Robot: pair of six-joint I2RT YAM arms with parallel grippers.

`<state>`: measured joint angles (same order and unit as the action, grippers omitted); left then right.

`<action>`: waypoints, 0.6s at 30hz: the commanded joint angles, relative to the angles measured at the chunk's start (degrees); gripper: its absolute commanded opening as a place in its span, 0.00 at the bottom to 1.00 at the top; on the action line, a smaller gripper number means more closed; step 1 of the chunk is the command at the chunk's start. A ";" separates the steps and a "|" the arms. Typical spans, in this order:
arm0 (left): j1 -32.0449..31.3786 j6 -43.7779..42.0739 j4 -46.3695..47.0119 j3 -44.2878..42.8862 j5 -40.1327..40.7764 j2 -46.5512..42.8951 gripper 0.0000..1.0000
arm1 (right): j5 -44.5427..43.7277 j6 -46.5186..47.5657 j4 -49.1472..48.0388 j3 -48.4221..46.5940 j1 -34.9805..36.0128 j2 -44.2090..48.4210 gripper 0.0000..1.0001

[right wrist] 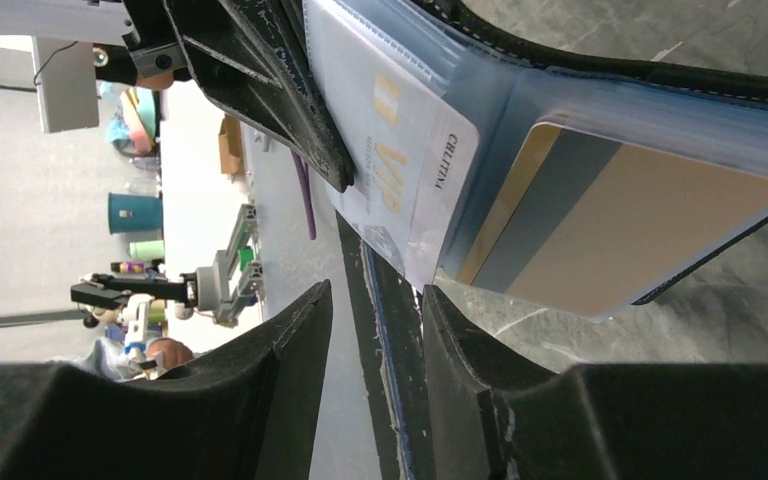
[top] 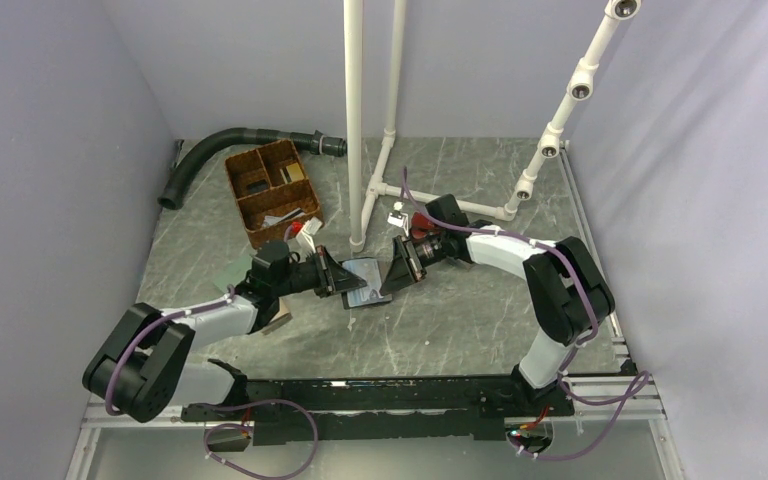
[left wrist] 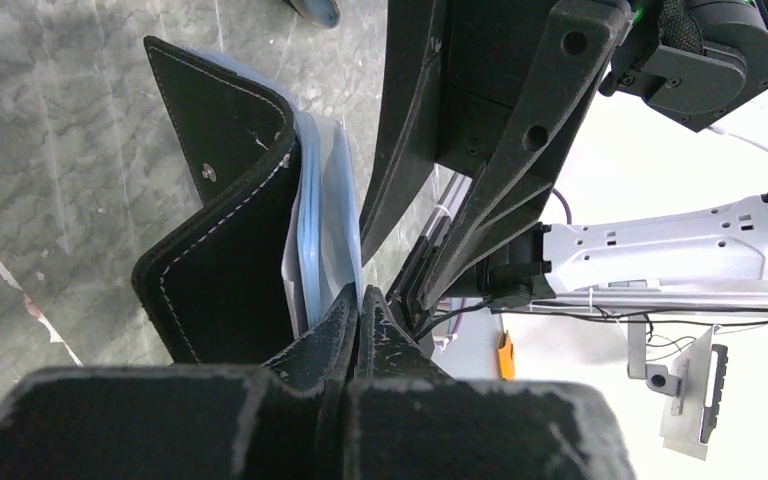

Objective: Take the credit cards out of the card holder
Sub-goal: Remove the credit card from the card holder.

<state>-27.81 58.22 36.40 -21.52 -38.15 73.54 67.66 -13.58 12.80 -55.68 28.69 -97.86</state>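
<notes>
Card holder (left wrist: pixel 228 235) is clamped by the left hand (left wrist: pixel 360 297); right hand (right wrist: pixel 375 305), jaws apart at its edge, should next pinch a credit card (right wrist: pixel 650 225).

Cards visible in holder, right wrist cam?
2 in the card holder: white printed card in a clear sleeve, tan grey-striped card beside it. Others may be hidden.

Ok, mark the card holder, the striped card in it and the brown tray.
card holder (left wrist: pixel 220 230), left wrist view, on the black outer cover.
striped card (right wrist: pixel 650 235), right wrist view, on the tan face beside the grey stripe, seen through the clear sleeve.
brown tray (top: pixel 238 197), top view, on its left wall.
</notes>
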 commanded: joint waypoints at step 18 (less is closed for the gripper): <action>-0.93 1.65 8.58 -1.92 -2.47 1.79 0.00 | -3.15 1.11 -0.27 -0.83 -1.90 0.02 0.46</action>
<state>-28.49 59.44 39.70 -21.52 -39.03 75.85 63.29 -12.97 13.91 -55.57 27.00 -98.52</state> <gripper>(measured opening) 0.010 0.457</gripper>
